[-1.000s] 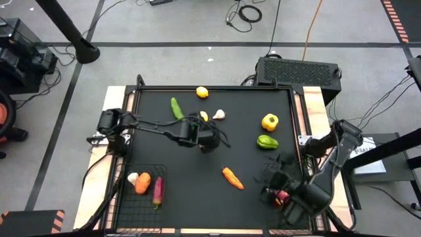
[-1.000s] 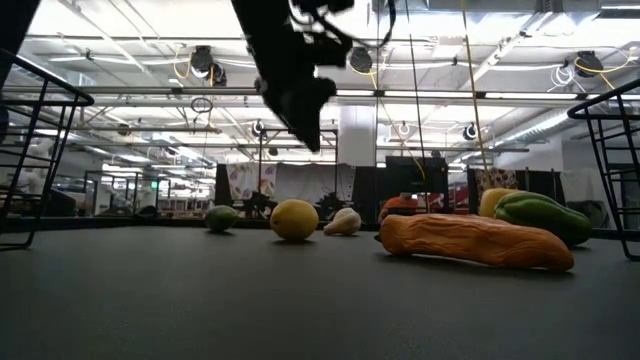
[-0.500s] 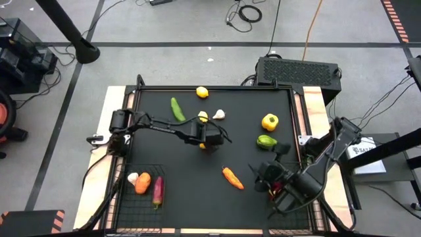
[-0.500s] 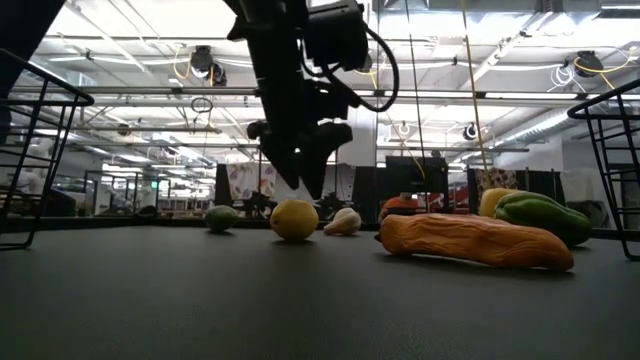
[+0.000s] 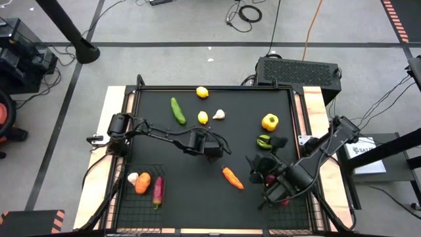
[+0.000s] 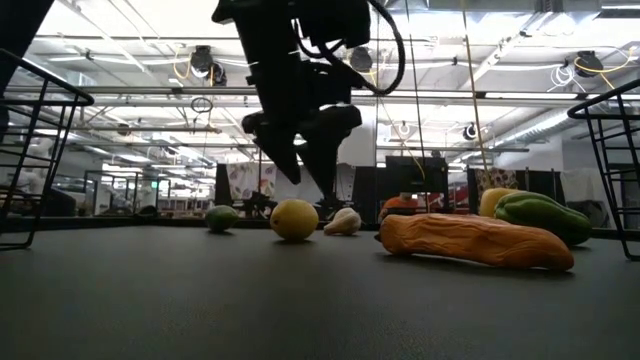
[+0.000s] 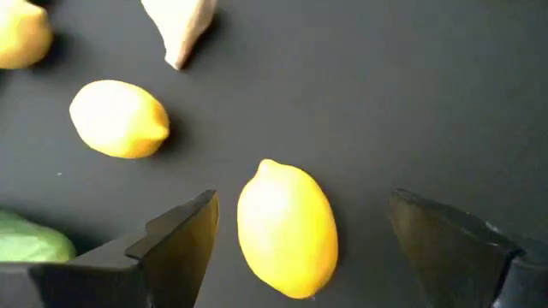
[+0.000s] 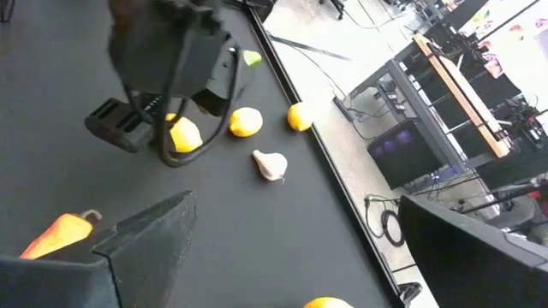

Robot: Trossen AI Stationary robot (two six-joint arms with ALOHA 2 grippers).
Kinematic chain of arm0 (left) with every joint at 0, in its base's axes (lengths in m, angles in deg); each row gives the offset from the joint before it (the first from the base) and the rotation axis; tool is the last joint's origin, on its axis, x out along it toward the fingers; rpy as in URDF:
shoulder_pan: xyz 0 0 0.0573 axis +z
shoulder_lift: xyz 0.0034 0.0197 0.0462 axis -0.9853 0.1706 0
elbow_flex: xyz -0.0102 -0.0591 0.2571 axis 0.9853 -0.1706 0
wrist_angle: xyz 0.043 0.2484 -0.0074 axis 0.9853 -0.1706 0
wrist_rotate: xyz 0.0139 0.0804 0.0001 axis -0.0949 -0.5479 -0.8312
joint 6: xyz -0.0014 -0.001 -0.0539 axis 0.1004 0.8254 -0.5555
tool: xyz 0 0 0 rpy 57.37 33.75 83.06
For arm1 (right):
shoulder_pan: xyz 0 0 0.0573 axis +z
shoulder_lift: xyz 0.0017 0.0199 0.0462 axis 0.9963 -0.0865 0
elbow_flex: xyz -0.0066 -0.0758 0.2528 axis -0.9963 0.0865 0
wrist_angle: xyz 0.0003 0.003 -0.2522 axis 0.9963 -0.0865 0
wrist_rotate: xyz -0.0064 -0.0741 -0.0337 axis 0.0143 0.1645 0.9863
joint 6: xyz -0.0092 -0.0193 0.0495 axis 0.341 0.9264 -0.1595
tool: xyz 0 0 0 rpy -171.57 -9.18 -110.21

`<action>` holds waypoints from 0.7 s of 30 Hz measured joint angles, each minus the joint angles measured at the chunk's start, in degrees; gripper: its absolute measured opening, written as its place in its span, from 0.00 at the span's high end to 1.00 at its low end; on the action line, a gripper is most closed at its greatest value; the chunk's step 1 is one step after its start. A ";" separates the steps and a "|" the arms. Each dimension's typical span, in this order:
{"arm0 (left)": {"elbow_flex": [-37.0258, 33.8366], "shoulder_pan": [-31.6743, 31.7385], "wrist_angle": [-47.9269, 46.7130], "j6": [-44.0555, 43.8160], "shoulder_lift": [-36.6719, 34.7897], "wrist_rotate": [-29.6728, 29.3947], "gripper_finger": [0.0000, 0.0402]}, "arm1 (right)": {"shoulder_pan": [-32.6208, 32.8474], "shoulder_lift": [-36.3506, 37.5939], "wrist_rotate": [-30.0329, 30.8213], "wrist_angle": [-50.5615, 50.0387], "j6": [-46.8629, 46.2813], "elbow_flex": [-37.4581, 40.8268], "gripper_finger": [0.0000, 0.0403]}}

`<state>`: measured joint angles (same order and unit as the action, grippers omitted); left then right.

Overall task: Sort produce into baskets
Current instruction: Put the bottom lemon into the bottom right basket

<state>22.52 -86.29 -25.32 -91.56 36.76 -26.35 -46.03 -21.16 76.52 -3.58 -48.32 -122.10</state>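
Note:
My left gripper (image 5: 211,149) is open, pointing down over a yellow lemon (image 7: 287,229). Its fingers stand on either side of the lemon without touching it. The lemon lies on the black tabletop, hidden under the gripper in the high view. Two more lemons (image 5: 202,117) (image 5: 202,92), a white garlic (image 5: 218,114) and a green cucumber (image 5: 177,110) lie beyond it. My right gripper (image 5: 256,171) is open and empty near an orange pepper (image 5: 231,178). The left basket (image 5: 125,204) holds a garlic, a carrot and a reddish piece. The right basket (image 5: 314,209) is mostly hidden under my right arm.
A yellow pepper (image 5: 269,121) and a green pepper (image 5: 264,140) lie at the right, close to my right arm. The baskets stand in the near left and near right corners. A raised frame (image 5: 217,87) runs round the tabletop.
My left gripper has come down from high above the table to just over the lemon. My right gripper has moved from over the right basket toward the table's middle, away from the near edge.

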 joint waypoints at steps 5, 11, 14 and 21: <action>-3.42 -0.01 -0.15 -5.50 0.02 -0.86 0.14 | -0.46 -0.05 -0.02 0.94 1.47 0.00 0.02; -7.49 -0.01 6.33 -5.66 0.02 -0.32 0.14 | -0.40 -0.06 -0.08 2.86 2.49 0.00 0.02; -9.58 0.00 9.31 -5.48 0.04 -0.12 0.14 | -0.40 -0.08 -0.36 3.85 2.51 0.00 0.02; -10.90 0.42 9.69 -2.45 0.08 -2.14 0.16 | -0.40 -0.10 -1.83 4.74 2.71 0.00 0.02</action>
<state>11.62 -85.87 -15.63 -94.01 36.84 -28.49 -46.43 -21.26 74.69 1.16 -45.61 -122.10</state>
